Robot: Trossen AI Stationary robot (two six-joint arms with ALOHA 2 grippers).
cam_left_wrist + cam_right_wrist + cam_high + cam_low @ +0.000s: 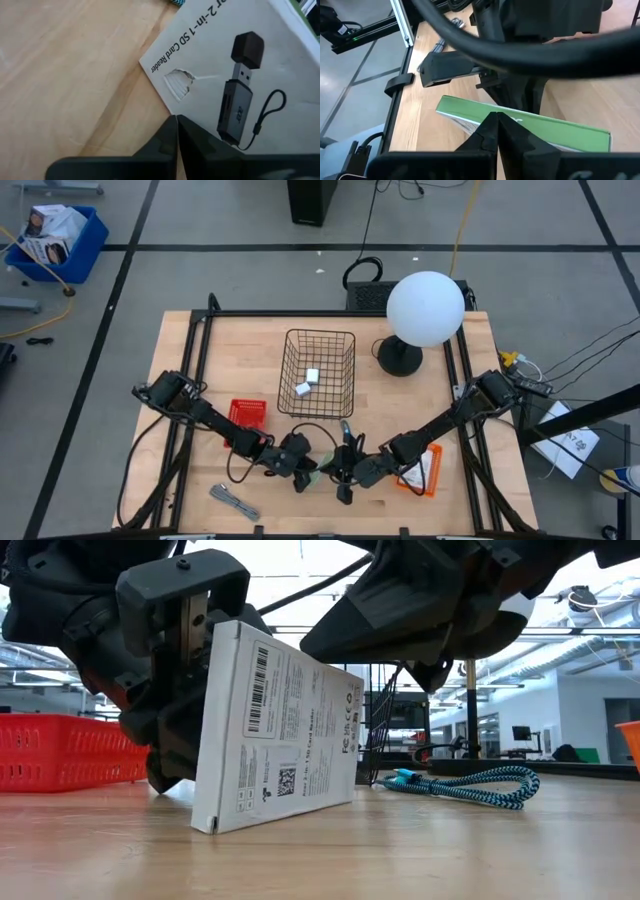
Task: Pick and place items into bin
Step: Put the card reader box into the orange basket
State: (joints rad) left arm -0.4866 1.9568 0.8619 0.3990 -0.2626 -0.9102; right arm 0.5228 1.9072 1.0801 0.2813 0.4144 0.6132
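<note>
Here the left gripper (pixel 185 670) rests against the card packet (pixel 280 730).
It stands tilted near the tabletop's (pixel 400 850) front edge; right gripper's (pixel 345 477) jaws: shut.

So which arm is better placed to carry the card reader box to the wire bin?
Left, probably. The left gripper already stands against the white card reader box, tilted on its edge; the right gripper hangs beside it. Wire bin sits beyond both.

White card packet (pixel 280 735) with black print and barcode; teal-and-black braided cable (pixel 470 785); red basket (pixel 60 750); pale wood table (pixel 400 850).
</note>
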